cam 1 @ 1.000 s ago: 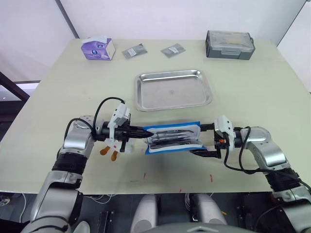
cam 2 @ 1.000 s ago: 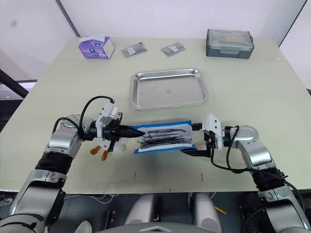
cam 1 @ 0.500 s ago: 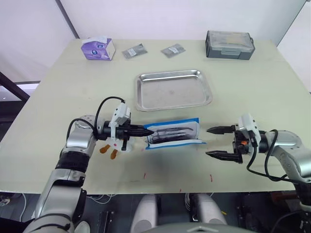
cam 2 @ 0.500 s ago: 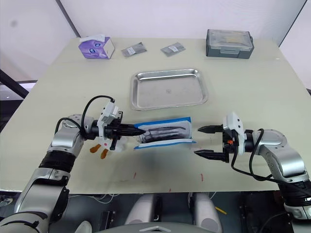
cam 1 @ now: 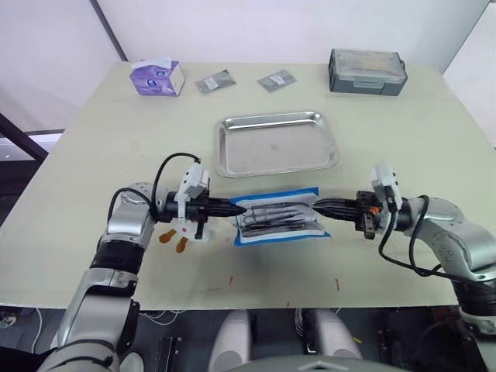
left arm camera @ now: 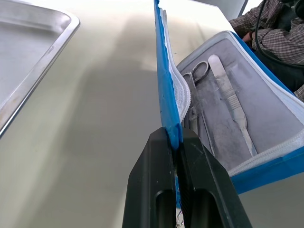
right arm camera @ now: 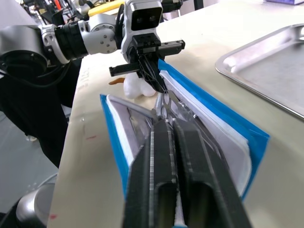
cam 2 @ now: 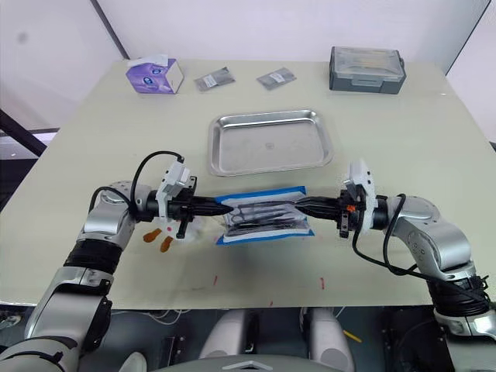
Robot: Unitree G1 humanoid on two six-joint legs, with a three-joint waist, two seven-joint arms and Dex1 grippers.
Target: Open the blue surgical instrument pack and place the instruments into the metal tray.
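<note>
The flat blue fold-over surgical instrument pack (cam 1: 277, 218) lies open on the pale surface (cam 1: 93, 147), just near of the shallow shiny steel tray (cam 1: 277, 143). Its pale grey lining faces up, with thin silver instruments (left arm camera: 223, 99), ring-handled scissors among them, lying in it. The left tool (left arm camera: 176, 142) is pressed together on the pack's left blue edge, holding that flap raised. The right tool (right arm camera: 167, 130) has its fingers pressed together, tips at the pack's right end over the lining.
</note>
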